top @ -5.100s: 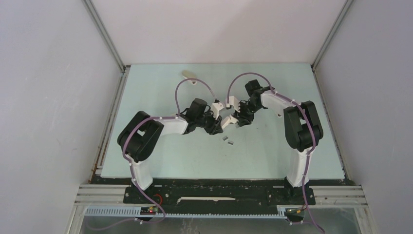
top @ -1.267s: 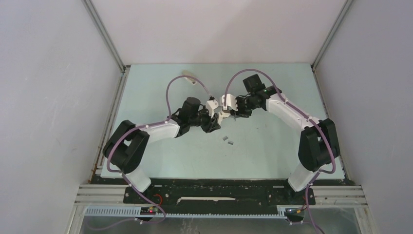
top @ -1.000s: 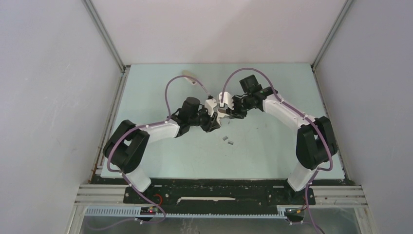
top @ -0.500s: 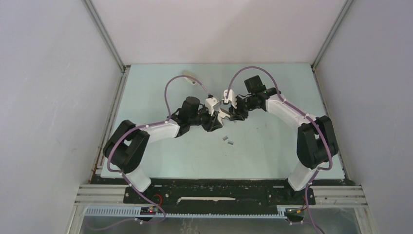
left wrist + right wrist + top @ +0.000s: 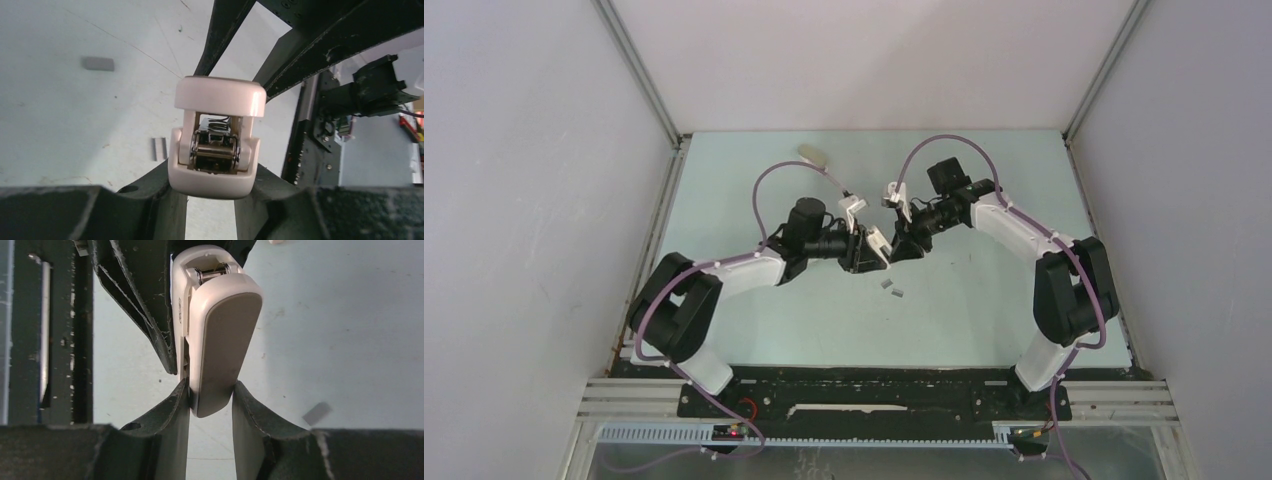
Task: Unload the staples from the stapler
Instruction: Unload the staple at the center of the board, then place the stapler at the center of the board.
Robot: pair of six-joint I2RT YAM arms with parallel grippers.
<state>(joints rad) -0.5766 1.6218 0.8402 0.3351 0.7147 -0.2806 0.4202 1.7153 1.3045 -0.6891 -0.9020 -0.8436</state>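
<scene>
table [image 5: 804, 320]: pale green sheet, boxed in by white walls [image 5: 524, 200] on three sides.
beige object [image 5: 814, 155]: small, at the far left of the table, just behind the left arm's hose; too small to identify.
left arm [image 5: 749, 272]: stretched from the near left edge toward the middle of the table.
left gripper [image 5: 865, 254]: pressed in on the stapler [image 5: 879, 240], with black fingers [image 5: 145, 197] against both flanks of its lower white shell.
stapler [image 5: 215, 165]: white, held off the table between the two grippers. Seen end-on from the left wrist: rounded cap above, U-shaped shell below, metal channel and spring inside. Cannot tell whether any staples sit in that channel.
staples [image 5: 891, 288]: two tiny grey strips lying flat on the table, just on the near side of the stapler. Close together and touching neither gripper.
right gripper [image 5: 902, 243]: pinching the stapler's grey-panelled part, with fingers [image 5: 167, 417] tight on its two long edges, close beside the left gripper's fingers.
right arm [image 5: 1014, 225]: bent in from the near right edge toward the middle.
</scene>
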